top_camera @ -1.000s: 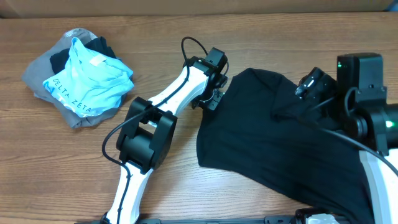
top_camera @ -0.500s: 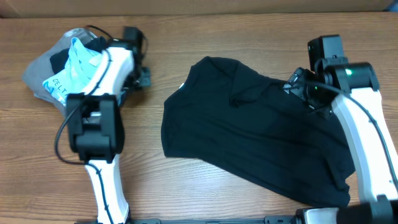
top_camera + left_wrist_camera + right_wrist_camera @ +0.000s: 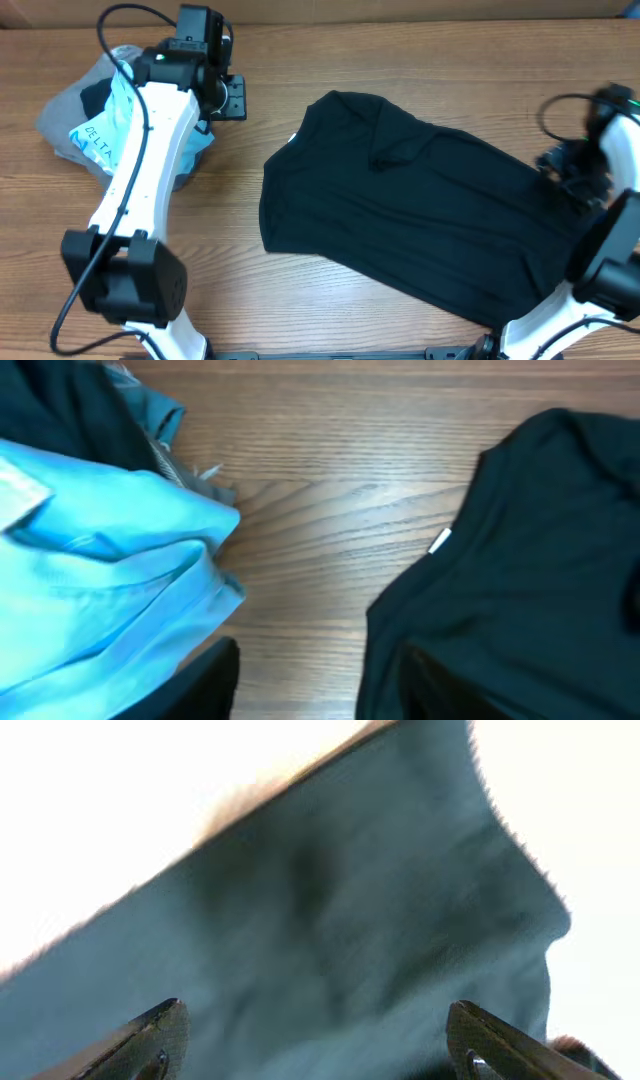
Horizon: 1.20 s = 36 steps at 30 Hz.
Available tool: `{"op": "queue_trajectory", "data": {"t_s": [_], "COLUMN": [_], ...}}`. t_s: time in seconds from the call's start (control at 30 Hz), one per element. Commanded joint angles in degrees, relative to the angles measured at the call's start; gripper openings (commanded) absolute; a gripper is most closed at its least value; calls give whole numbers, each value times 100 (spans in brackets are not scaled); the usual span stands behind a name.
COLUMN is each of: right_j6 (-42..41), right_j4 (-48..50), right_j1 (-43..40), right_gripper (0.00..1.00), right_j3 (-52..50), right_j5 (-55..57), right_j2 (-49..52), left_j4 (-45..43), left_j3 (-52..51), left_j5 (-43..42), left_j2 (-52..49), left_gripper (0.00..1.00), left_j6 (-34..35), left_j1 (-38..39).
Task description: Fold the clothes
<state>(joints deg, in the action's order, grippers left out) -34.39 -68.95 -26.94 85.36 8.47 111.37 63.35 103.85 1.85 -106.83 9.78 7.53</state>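
Note:
The black shirt [image 3: 420, 220] lies spread across the middle and right of the table, with its small white tag [image 3: 292, 140] at the left edge. My left gripper [image 3: 236, 98] hovers to the shirt's upper left, apart from it. In the left wrist view the left gripper [image 3: 320, 695] is open, with bare wood between its fingers; the shirt [image 3: 520, 560] and tag [image 3: 440, 541] lie to the right. My right gripper [image 3: 560, 165] is blurred at the shirt's right end. In the right wrist view the right gripper [image 3: 320, 1045] is wide open over the shirt [image 3: 330, 920], holding nothing.
A pile sits at the table's far left: a light blue "DELTA ZETA" shirt [image 3: 120, 125] on a grey garment [image 3: 60, 120]. The light blue shirt [image 3: 100, 570] fills the left of the left wrist view, close to my left fingers. The left arm [image 3: 140, 180] crosses the table's left side.
The shirt slid left and spread out. My left gripper opened, let go of it and swung left toward the pile. My right arm pulled back to the right edge.

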Motion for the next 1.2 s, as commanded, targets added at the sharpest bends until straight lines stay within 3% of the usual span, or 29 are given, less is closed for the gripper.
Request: {"op": "queue_trajectory", "data": {"t_s": [0.0,0.23,0.57,0.87,1.07,1.17], "right_j6": [295,293,269,234,118,116], "right_j4": [192,584,1362,1880,1882,1937], "right_j1": [-614,-1255,-1294,-1296,-1296,-1294], "right_gripper": [85,83,77,65,64,53], "right_j3": [-17,-31,-555,-859,-859,-859], "right_j5": [-271,-284,-15,52,72,24], "right_j2": [44,74,96,144,549,669], "left_j4": [28,-28,-61,-39,-15,4], "left_j3": [26,24,24,24,24,24], "left_j5": [-389,-623,-595,-597,-638,-638], "left_j2": [223,149,142,142,142,142], "left_gripper": [56,61,65,69,70,70], "left_j6": [-404,-667,-726,-723,-719,-719], "left_j1": [111,396,529,531,531,531]}}
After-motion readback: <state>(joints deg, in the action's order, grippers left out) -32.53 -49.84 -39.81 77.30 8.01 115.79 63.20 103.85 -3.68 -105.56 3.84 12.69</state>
